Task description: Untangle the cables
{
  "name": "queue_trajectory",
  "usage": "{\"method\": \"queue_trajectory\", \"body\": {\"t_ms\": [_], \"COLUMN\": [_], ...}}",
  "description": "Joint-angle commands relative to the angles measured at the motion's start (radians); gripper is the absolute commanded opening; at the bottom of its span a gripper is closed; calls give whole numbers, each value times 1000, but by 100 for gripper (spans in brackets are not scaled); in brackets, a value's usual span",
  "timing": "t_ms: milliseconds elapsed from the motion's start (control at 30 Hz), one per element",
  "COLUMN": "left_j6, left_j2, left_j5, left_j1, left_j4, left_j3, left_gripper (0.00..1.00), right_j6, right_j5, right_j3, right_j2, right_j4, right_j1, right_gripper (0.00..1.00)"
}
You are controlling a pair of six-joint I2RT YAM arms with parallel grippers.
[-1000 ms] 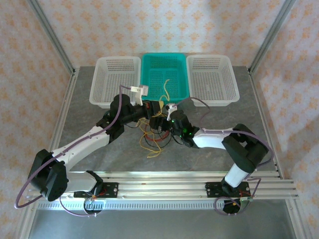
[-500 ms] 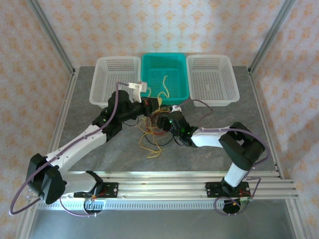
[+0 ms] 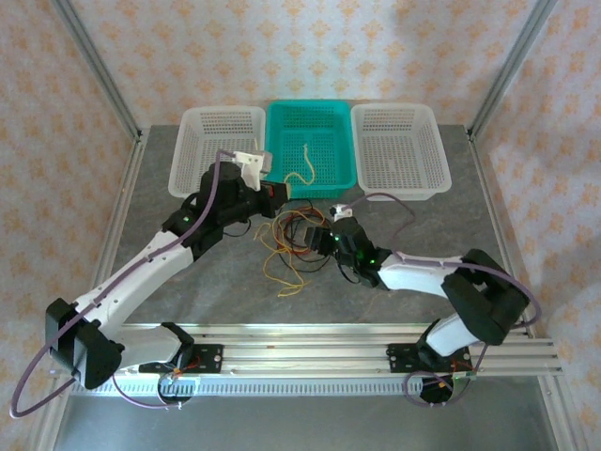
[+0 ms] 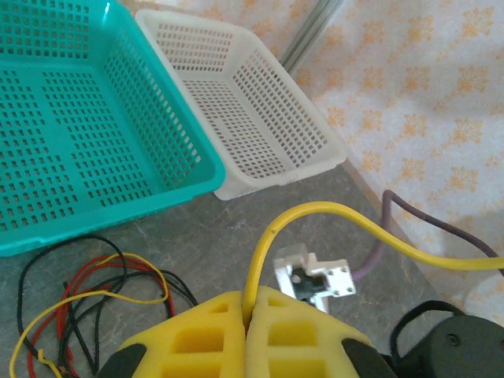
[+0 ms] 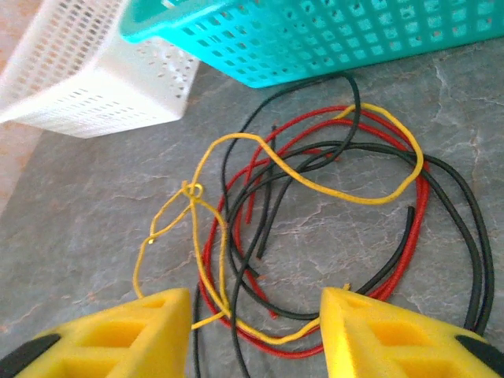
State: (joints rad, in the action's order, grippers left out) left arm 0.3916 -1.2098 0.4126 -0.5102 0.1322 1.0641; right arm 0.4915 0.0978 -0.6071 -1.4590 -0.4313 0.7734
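My left gripper [image 3: 275,192] [image 4: 250,315] is shut on a yellow cable [image 4: 315,213]. It is raised by the front edge of the teal basket [image 3: 310,103], and the yellow cable [image 3: 302,167] curls over that basket. A tangle of yellow, red and black cables [image 3: 286,249] lies on the grey table in front of the basket. My right gripper [image 3: 324,240] [image 5: 256,315] is low over the tangle's right side, open. A thin yellow cable [image 5: 315,177], a red cable [image 5: 417,213] and a black cable [image 5: 465,205] lie between and ahead of its fingers.
A white basket [image 3: 188,160] stands left of the teal one and another white basket [image 3: 394,106] stands right of it, all along the back of the table. Purple arm cables loop beside both arms. A metal rail runs along the near edge.
My left gripper has moved back and left with the yellow cable, drawing it up toward the teal basket. My right gripper has shifted right and nearer, and its jaws have narrowed.
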Motion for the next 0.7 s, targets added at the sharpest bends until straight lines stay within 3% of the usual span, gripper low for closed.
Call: {"method": "queue_trajectory", "body": {"t_ms": [0,100,233,433,667], "left_j6": [19,37,48,122,237], "left_j2": [23,10,-36,-151,-318], "left_j5": [22,26,-62,-68,-177], "left_j1": [35,64,106,222,321], "left_j4": [0,-17,11,-51,-96], "left_j3": [43,55,99,166,271], "left_gripper": [0,0,0,0,0], "right_j6": [-54,-71,-64,-64,-38], "right_j5": [-16,-68,-123,-97,-128], "right_j3": [27,30,5,-58,-157], "right_j2": [105,176,233,256,265], "right_j4": [18,75,156,219,275], "right_j1": [0,-3,-24,-40,-40], "right_gripper": [55,68,76,78,77]}}
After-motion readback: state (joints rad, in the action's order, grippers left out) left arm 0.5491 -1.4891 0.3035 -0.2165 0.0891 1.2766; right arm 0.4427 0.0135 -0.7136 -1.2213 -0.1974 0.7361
